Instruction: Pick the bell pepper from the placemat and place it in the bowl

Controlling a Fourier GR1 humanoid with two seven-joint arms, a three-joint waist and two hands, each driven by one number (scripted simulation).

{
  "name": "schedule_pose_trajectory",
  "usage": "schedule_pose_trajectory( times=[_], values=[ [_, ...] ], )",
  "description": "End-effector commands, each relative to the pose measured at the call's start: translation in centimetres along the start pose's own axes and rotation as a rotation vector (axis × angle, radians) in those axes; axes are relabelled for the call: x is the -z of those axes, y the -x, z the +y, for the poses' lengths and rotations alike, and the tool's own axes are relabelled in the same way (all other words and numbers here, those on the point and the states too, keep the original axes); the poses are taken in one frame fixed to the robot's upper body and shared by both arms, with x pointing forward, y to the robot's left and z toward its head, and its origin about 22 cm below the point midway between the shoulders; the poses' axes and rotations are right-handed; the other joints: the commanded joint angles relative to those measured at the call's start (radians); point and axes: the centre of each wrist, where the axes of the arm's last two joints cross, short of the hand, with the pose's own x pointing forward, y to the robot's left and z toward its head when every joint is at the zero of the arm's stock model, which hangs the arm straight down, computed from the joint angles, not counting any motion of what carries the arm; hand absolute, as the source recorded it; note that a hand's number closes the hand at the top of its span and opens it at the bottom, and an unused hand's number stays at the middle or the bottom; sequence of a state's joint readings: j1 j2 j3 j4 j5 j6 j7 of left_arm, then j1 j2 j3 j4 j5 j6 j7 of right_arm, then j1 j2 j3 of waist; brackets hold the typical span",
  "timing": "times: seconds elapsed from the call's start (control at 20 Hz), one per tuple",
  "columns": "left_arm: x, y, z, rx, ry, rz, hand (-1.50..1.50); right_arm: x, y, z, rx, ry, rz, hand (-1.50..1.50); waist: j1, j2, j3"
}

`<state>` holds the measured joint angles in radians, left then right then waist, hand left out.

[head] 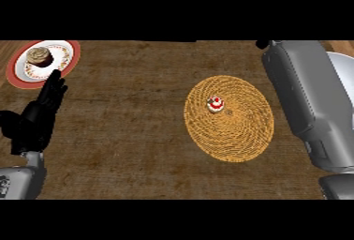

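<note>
Head view, read from left to right. At the upper left, about ten o'clock from the table's middle, stands a red-rimmed plate [17,70] carrying a small brown cupcake [39,56]. Just below it, the left hand [38,119] rises from the lower left edge with its fingers [52,89] straight and together, their tips at the plate's lower rim; it holds nothing and appears to be resting. The brown table [131,136] lies bare between this hand and the woven, straw-coloured placemat [232,136], which sits right of centre. On the placemat, toward its eleven o'clock side, rests a small red-and-white object [216,104]; judged from the task, this is the bell pepper, though it is too small to identify with certainty. At the far right, from one o'clock down to five o'clock, the grey right forearm [307,103] runs along the edge, reaching toward the top of the view; its hand is hidden, so the state of those fingers cannot be told. The edge of a white bowl is visible behind the forearm. Progress: the pick seems not yet made, since the object lies untouched on the placemat; grasp, carry and placement all remain.
</note>
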<state>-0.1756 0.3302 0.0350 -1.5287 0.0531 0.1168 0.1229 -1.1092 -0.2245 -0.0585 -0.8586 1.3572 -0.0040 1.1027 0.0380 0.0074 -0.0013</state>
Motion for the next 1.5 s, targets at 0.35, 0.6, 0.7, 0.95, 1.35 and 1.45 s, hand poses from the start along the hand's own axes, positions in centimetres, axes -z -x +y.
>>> schedule_pose_trajectory(
  times=[0.35,0.6,0.7,0.95,1.35,1.45],
  values=[
    [1.1,0.5,-0.6,-0.004,-0.047,0.027,0.00,4.6,1.3,-5.0,0.180,0.145,0.206,1.50,-0.033,-0.003,0.001],
    [0.4,-0.4,2.8,-0.007,-0.042,0.025,0.00,8.0,7.1,-1.5,0.236,0.139,0.214,1.50,-0.034,-0.006,0.002],
    [0.4,-0.4,2.5,0.002,-0.040,0.005,0.00,9.0,7.7,-1.6,0.242,0.115,0.236,1.50,-0.030,-0.005,0.002],
    [-0.7,-0.3,0.6,-0.009,-0.056,0.011,0.00,11.8,13.0,1.6,0.253,0.137,0.238,1.50,-0.024,-0.004,0.002],
    [-0.7,-0.4,0.3,-0.011,-0.012,0.020,0.00,14.1,19.2,5.3,0.237,0.138,0.228,1.50,-0.022,-0.002,0.002],
    [-0.2,0.6,1.3,-0.010,-0.028,0.013,0.00,14.5,20.6,6.6,0.067,-0.112,0.438,1.50,-0.021,0.005,0.002]
  ],
)
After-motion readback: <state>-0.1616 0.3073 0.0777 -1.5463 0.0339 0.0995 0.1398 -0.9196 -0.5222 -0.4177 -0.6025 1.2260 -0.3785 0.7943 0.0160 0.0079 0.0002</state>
